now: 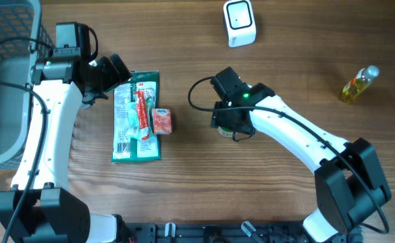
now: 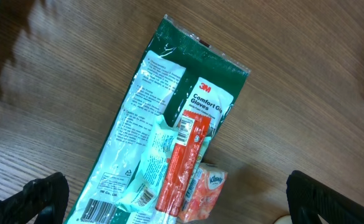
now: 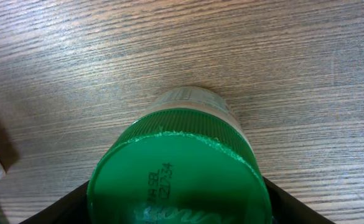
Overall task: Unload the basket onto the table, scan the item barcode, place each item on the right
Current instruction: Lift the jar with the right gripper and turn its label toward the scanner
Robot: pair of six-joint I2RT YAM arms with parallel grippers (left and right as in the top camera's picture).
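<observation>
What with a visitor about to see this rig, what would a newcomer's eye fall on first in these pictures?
Probably the green glove pack left of centre, with a red stick on it and a small Kleenex pack at its right edge, by the open left gripper. Next, the green-lidded jar filling the right wrist view between the right gripper's fingers, then the white scanner at the top edge.

Table [image 1: 285,61], glove pkt [image 1: 124,145], scanner [image 1: 239,22], btl [image 1: 358,84], jar [image 3: 178,168]

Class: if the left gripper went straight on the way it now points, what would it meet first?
Probably the red stick pack lying on the green gloves packet; depth is hard to judge.
</observation>
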